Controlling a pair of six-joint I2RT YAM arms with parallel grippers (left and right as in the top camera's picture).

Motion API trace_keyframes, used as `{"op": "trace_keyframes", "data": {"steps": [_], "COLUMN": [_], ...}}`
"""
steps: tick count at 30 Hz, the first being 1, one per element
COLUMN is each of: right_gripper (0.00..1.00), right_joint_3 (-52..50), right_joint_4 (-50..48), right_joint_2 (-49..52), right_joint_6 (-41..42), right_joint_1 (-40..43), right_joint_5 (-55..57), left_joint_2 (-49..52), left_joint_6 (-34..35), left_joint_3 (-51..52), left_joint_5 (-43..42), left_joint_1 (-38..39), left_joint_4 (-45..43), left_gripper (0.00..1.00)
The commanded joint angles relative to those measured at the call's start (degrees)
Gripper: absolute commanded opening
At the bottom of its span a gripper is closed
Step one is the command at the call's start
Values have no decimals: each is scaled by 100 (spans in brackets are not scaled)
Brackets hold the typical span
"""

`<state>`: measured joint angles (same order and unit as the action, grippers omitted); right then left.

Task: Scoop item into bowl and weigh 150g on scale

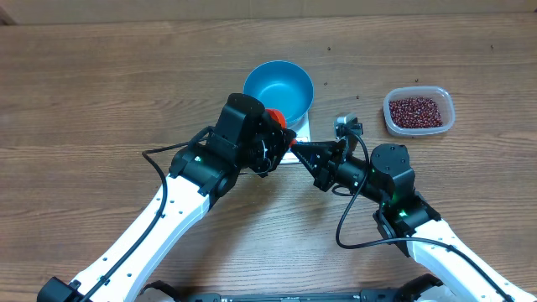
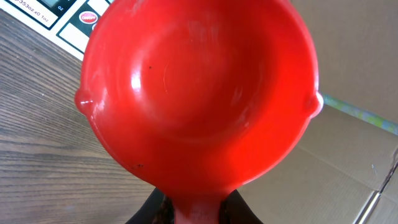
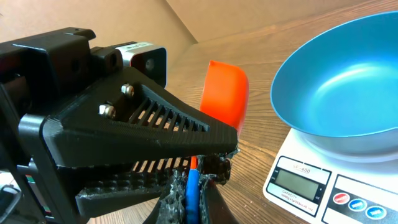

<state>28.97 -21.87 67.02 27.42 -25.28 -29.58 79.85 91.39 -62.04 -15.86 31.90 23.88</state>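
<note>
My left gripper (image 2: 198,213) is shut on the neck of a bright red scoop (image 2: 199,93), which is empty and fills the left wrist view. From overhead the scoop (image 1: 274,117) hangs just in front of the blue bowl (image 1: 277,84). The bowl (image 3: 336,93) stands empty on the white scale (image 3: 311,186). My right gripper (image 3: 193,193) has its jaws closed beside the left gripper's fingers (image 3: 155,124), with a thin blue, orange-tipped sliver between them. The item, dark red beans (image 1: 415,111), lies in a clear tub at the right.
The clear tub (image 1: 447,99) sits on the wooden table to the right of the bowl, and a few stray beans lie near it. The two arms meet in front of the scale (image 1: 300,127). A cardboard sheet (image 2: 348,143) shows behind the scoop.
</note>
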Motion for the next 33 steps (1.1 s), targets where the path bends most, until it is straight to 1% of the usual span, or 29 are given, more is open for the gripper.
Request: {"op": "trace_keyframes", "data": {"steps": [1,2,3,4,6,9,13,15,21,23,26,28,30,33], "right_gripper": [4,4,4,4,4,4,4,4,4,4,4,4,4,4], "right_joint_3": [155,155,155,155,155,155,155,155,155,155,181,289,514,981], "right_joint_4": [-87,-68,-44,-28,39,192,516,715,1497,1871,2260,2776,3381,4317], "right_joint_2": [-2,-2,-4,-4,-9,-24,-168,-310,-1016,-1353,-1622,-1825,-2006,-2140], "right_joint_6": [107,107,107,107,129,129,260,260,210,31,-74,-116,-372,-691], "right_joint_1": [-28,-28,-26,-26,-26,7,229,385,905,1064,1169,1241,1285,1287], "right_joint_5": [-7,-7,-4,-7,-4,-4,-4,-4,-4,0,103,474,837,1405], "left_joint_2": [39,39,37,35,26,4,-168,-289,-831,-1051,-1215,-1235,-1200,-1126], "left_joint_6": [-361,-643,-1034,-1279,-1840,-2393,-3491,-3821,-5458,-5864,-6205,-6417,-6583,-6660], "left_joint_3": [-111,-111,-111,-111,-111,-114,-157,-173,-413,-487,-498,-498,-498,-496], "left_joint_5": [-50,-55,-98,-142,-328,-544,-675,-656,-413,-136,356,675,905,1241], "left_joint_1": [28,26,26,26,26,24,-7,-11,-11,-9,-2,0,2,39], "left_joint_4": [-20,-39,-44,-42,-44,-63,-59,-66,-101,20,343,662,1014,1327], "left_gripper": [50,78,95,100,100,100,100,100,100,100,100,100,100,100]}}
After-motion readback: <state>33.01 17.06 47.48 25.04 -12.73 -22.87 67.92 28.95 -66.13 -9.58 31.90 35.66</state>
